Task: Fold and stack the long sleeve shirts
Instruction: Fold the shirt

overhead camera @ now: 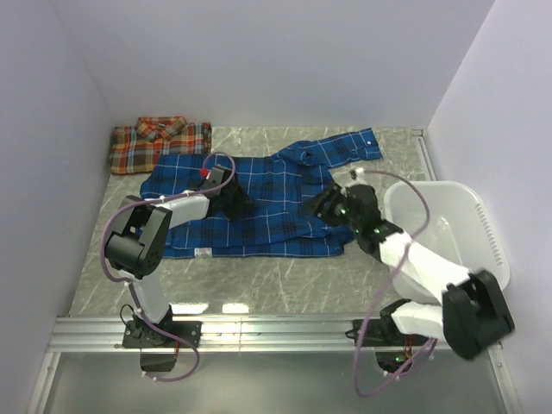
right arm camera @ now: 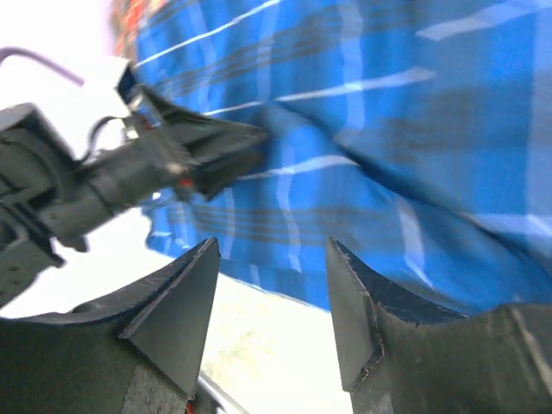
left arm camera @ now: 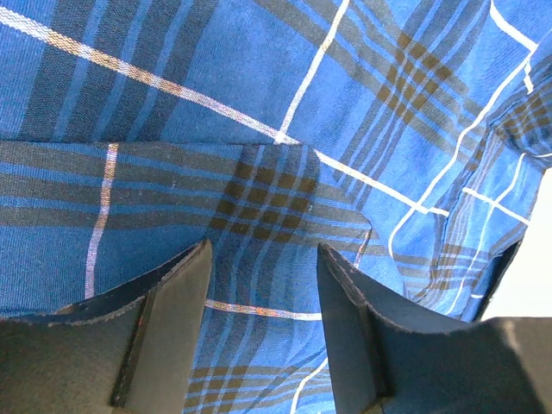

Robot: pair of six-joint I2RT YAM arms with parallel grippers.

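Observation:
The royal blue plaid shirt [overhead camera: 259, 203] lies spread across the middle of the table, one sleeve [overhead camera: 345, 148] reaching to the back right. It fills most of the left wrist view [left arm camera: 259, 129] and part of the right wrist view [right arm camera: 388, 155]. The red-orange plaid shirt [overhead camera: 158, 143] lies folded at the back left corner. My left gripper [overhead camera: 244, 205] is open, low over the blue shirt's middle, with cloth showing between its fingers [left arm camera: 172, 319]. My right gripper [overhead camera: 321, 207] is open and empty at the shirt's right edge, with its fingers [right arm camera: 181, 302] above the cloth.
A white plastic basket [overhead camera: 473, 220] stands at the right, beside my right arm. The table [overhead camera: 259, 285] is grey marbled, walled at the left, back and right. A metal rail [overhead camera: 259, 332] runs along the near edge.

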